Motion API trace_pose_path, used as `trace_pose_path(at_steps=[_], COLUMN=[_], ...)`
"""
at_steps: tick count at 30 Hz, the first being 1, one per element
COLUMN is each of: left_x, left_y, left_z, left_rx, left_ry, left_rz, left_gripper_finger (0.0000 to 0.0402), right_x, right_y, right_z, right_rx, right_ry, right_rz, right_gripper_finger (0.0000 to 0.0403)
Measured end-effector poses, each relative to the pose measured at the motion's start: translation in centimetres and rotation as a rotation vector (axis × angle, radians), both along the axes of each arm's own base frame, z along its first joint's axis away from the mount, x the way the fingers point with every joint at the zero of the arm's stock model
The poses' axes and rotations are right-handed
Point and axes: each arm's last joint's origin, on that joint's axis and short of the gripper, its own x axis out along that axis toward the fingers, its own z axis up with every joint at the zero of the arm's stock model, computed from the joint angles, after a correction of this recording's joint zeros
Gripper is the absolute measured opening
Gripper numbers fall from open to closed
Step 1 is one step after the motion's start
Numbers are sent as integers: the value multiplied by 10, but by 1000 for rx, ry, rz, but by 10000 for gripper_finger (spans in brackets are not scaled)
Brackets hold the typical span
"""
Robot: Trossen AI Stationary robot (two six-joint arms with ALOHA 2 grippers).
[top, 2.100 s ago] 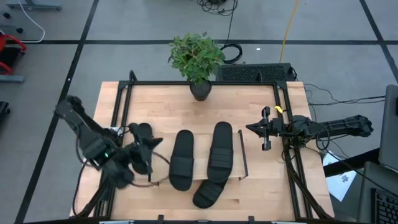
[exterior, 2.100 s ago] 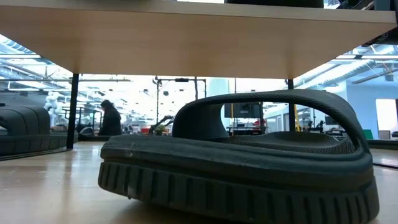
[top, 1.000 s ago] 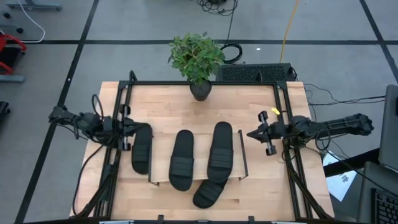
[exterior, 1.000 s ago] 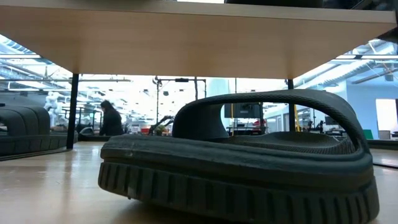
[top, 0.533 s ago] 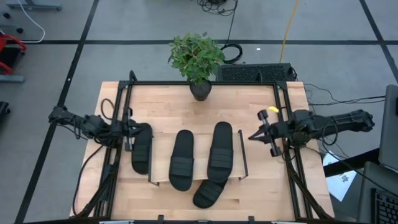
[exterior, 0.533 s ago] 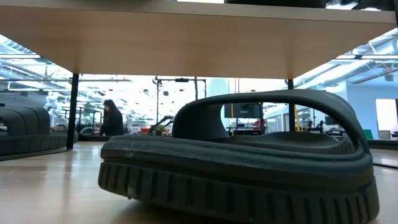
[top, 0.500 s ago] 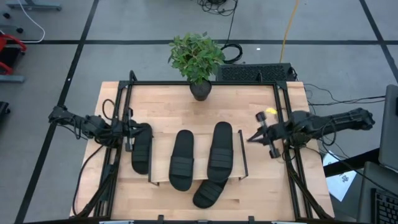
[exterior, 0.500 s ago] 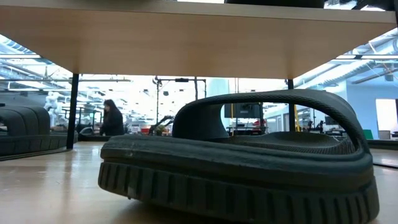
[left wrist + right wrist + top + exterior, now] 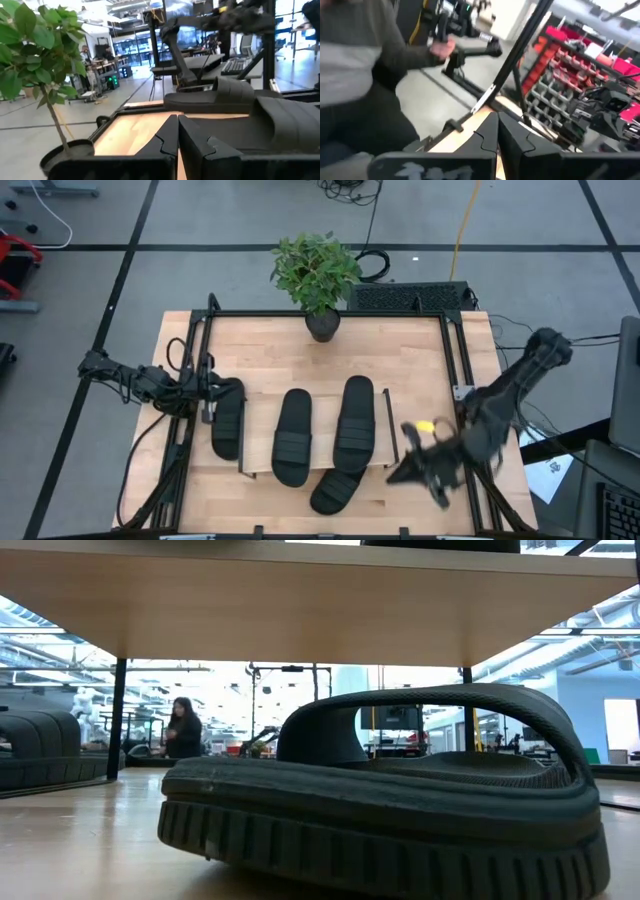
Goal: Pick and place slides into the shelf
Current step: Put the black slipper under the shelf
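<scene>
Right gripper (image 9: pixel 412 468): clenched, empty, high over the front right of the light wood surface (image 9: pixel 400 350), near the matte black slip-on slide (image 9: pixel 337 489) lying askew in front of the shelf. Left gripper (image 9: pixel 207 391): fingers together, well above the leftmost black slide (image 9: pixel 228 418), apparently not gripping it. Low light-wood shelf with thin black wire end frames (image 9: pixel 391 435): carries two slides (image 9: pixel 292 436) and (image 9: pixel 354 423). Step in hand, by judgement: right arm approaching the loose front slide. Next move calls for opening the fingers, straddling its ribbed strap, then lifting it onto the board.
</scene>
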Motion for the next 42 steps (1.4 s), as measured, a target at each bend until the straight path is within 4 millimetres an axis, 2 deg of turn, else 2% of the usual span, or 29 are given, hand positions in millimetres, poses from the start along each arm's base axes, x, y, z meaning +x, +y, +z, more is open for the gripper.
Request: trace_pose_path(at_steps=[3,7,13,17,22,25,30,34,40,42], left_x=[0,0,0,0,0,0,0,0,0,0], left_y=[1,1,1,1,1,1,1,1,1,1], left_z=[0,1,1,1,-3,-5,-6,-7,-8,-8], left_rx=[-17,-63,-101,-128,-149,-142,-138,-126,-112,-114], left_ry=[-3,-14,-18,-20,12,37,47,52,61,62], left_rz=[26,28,27,30,29,31,32,33,34,34], left_gripper_finger=[17,17,17,17,17,17,17,17,17,17], right_x=[0,3,14,23,24,22,27,45,78,87], right_y=[36,70,99,113,132,149,179,182,172,170], right_z=[-4,-25,-62,-79,-97,-98,-98,-114,-147,-156], right_rx=[-41,-59,-30,26,22,-16,-147,-233,-145,-87], right_ry=[20,76,120,116,64,11,-67,-23,51,84], right_rz=[-19,-50,-67,-68,-31,-28,-161,-327,-457,-436], right_gripper_finger=[0,0,0,0,0,0,0,0,0,0])
